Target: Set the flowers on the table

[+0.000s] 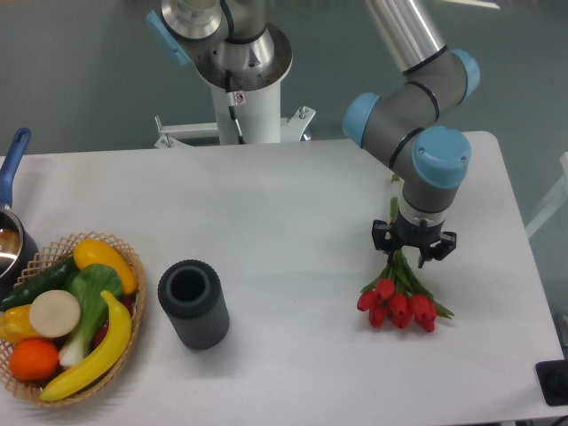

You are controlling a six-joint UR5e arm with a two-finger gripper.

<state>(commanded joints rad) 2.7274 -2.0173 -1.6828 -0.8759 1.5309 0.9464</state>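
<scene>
1. The gripper [413, 248] points straight down over the right part of the table [293, 213]. Its dark fingers [382, 238] stand on both sides of the green stems, but I cannot tell if they press the stems or are already a little apart.
2. The flowers [399, 300] are directly below the gripper. The stems go up between the fingers, and the red buds spread out toward the near edge of the table, where they seem to rest on the white surface.
3. Far to the left of the gripper stands a dark grey ribbed vase [193, 303], upright, with its mouth open.
4. Further left, at the table edge, is a wicker basket [133, 293] with fruit and vegetables, and behind it a pot with a blue handle [11, 169].
</scene>
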